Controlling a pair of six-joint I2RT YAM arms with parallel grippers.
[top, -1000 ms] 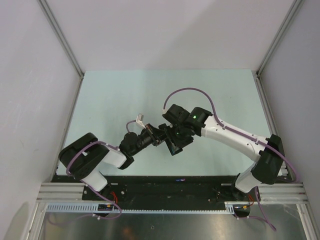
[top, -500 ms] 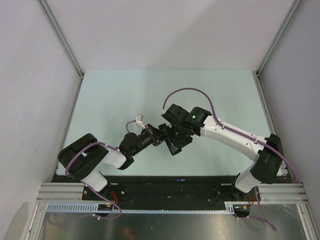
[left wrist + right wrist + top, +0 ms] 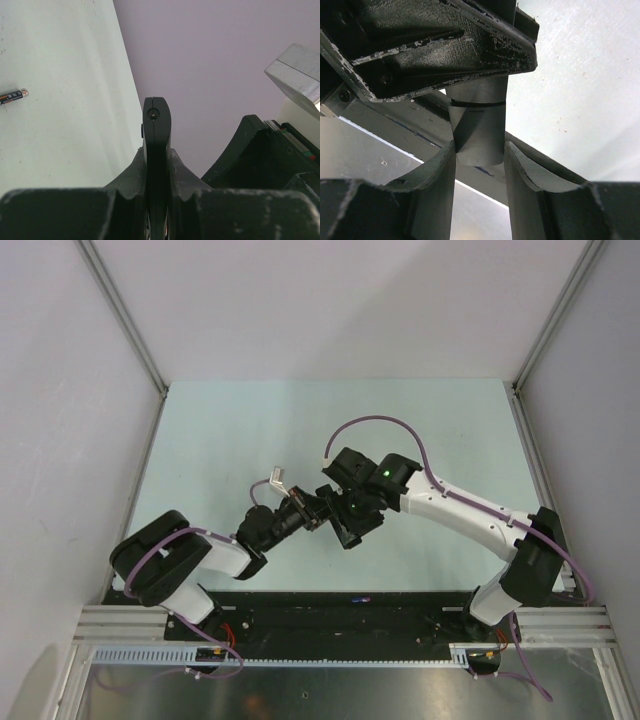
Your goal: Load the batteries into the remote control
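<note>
Black plastic, the remote control (image 3: 156,120) sits edge-on in my left pincer (image 3: 157,159), clamped tight above the middle of the tabletop (image 3: 220,440). My right pincer (image 3: 479,150) grips its other end. One battery (image 3: 12,96) lies on the tabletop, well apart.

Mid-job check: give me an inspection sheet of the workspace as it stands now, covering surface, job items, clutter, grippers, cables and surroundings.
Surface: pale green matte tabletop, lightly speckled.
Job's things: slim flat black plastic remote control, held between the two grippers. One small dark cylindrical battery with orange print lies loose on the tabletop. No other batteries seen.
Clutter: nothing seen.
Grippers: left gripper shut on the remote control, seen edge-on. Right gripper has its fingers against both sides of the remote control's end.
Cables: purple cable arcs over the right arm. A second purple cable loops at the left arm's base.
Surroundings: white enclosure walls; aluminium rail along the near edge.
</note>
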